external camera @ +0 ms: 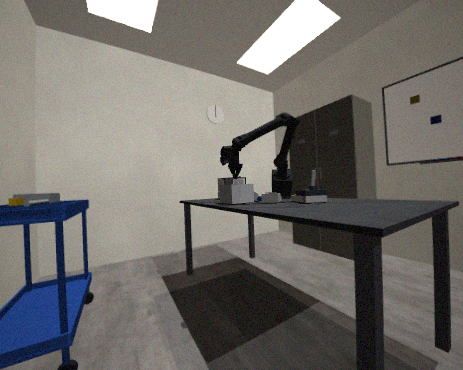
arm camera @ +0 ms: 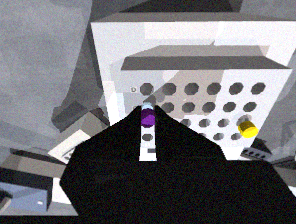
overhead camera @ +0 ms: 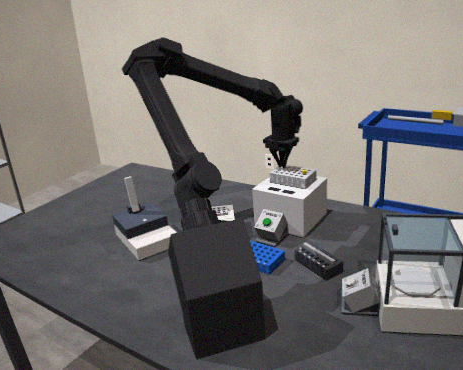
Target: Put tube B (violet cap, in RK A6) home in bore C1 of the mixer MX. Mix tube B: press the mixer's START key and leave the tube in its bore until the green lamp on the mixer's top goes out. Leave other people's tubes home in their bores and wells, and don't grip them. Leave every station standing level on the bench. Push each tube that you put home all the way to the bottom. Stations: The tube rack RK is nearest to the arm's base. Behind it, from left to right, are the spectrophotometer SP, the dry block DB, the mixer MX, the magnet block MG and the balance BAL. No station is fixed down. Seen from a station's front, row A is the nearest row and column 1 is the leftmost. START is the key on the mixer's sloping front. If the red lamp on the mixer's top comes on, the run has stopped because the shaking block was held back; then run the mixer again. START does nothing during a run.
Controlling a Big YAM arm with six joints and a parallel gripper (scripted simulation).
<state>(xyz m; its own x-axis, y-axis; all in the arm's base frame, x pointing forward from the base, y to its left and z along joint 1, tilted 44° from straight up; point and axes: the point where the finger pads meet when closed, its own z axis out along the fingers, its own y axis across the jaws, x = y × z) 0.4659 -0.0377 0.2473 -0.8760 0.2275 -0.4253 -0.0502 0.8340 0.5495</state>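
My gripper (overhead camera: 283, 163) points straight down over the left end of the mixer's shaking block (overhead camera: 293, 176) and is shut on tube B. In the wrist view the tube's violet cap (arm camera: 147, 117) shows between the black fingers, above the left column of bores in the white block (arm camera: 200, 107). The tube stands in a bore at the block's left end. The white mixer MX (overhead camera: 290, 202) stands level, with the green START key (overhead camera: 267, 221) on its sloping front. The mixer also shows far off in the exterior view (external camera: 234, 190).
A yellow-capped tube (arm camera: 247, 128) sits in a bore at the block's right side. The blue rack RK (overhead camera: 266, 255) lies in front of the mixer, the dark magnet block (overhead camera: 318, 260) to its right, the glass-walled balance (overhead camera: 425, 272) further right, the spectrophotometer (overhead camera: 142, 231) at left.
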